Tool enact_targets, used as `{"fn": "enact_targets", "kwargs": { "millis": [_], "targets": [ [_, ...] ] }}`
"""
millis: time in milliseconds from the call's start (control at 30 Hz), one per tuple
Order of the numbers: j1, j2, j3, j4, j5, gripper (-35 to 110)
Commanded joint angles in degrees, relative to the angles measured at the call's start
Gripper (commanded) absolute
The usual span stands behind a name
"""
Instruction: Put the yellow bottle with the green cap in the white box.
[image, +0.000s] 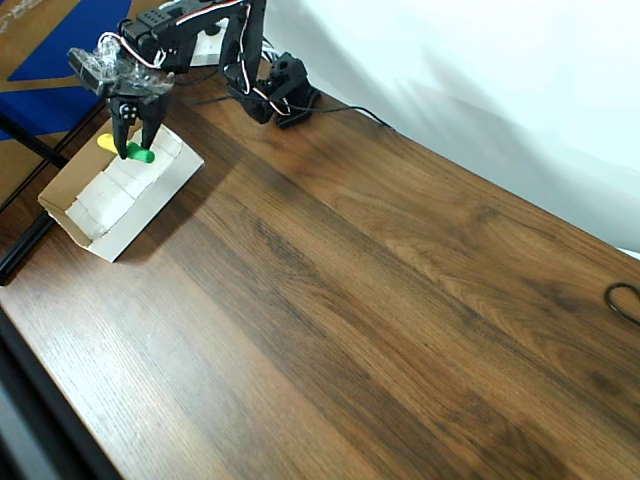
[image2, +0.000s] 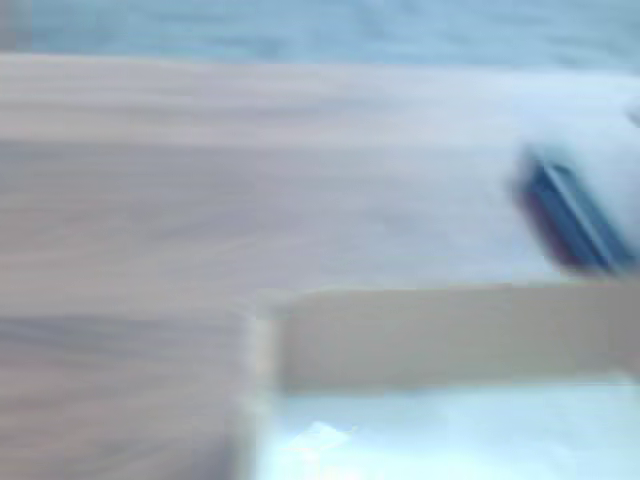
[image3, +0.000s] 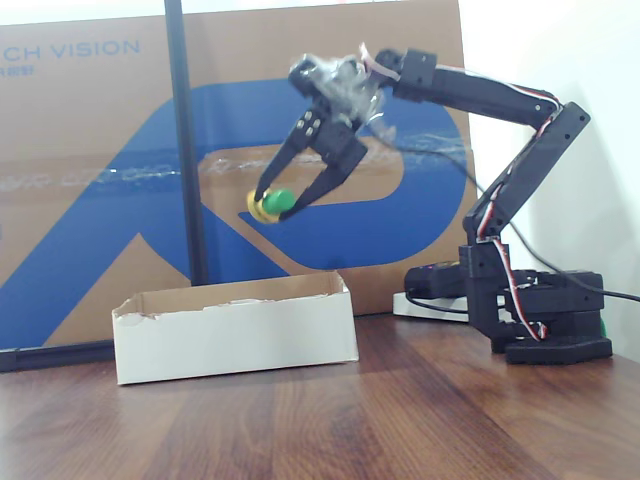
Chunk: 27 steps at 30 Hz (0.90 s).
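Note:
My gripper (image3: 277, 206) hangs in the air above the right end of the white box (image3: 235, 340), shut on the yellow bottle with the green cap (image3: 272, 204). The bottle lies sideways between the fingertips. Seen from overhead, the gripper (image: 135, 150) is over the box's far end, with the bottle's yellow body (image: 105, 143) sticking out left and the green cap pointing right. The white box (image: 72, 216) is open-topped with tan rims. The blurred wrist view shows the box's tan wall (image2: 450, 335) and white lining below it.
Brown-and-blue cardboard (image3: 100, 200) stands behind the box, with a black pole (image3: 185, 140) in front of it. The arm's base (image: 285, 95) sits at the table's far edge. A black cable loop (image: 625, 300) lies at the right edge. Wood tabletop (image: 350, 320) spreads wide.

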Motion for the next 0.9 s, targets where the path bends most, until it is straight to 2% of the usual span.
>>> {"fn": "enact_targets", "kwargs": {
  "millis": [0,233,600,867],
  "targets": [
    [5.36,3.08,1.23,-3.08,2.11,0],
    [14.68,3.52,6.15,-8.79,5.10,0],
    [10.81,-10.63,-4.31,-9.93,7.73,0],
    [16.52,-21.88,-10.81,-12.13,10.55,1]
  ]
}}
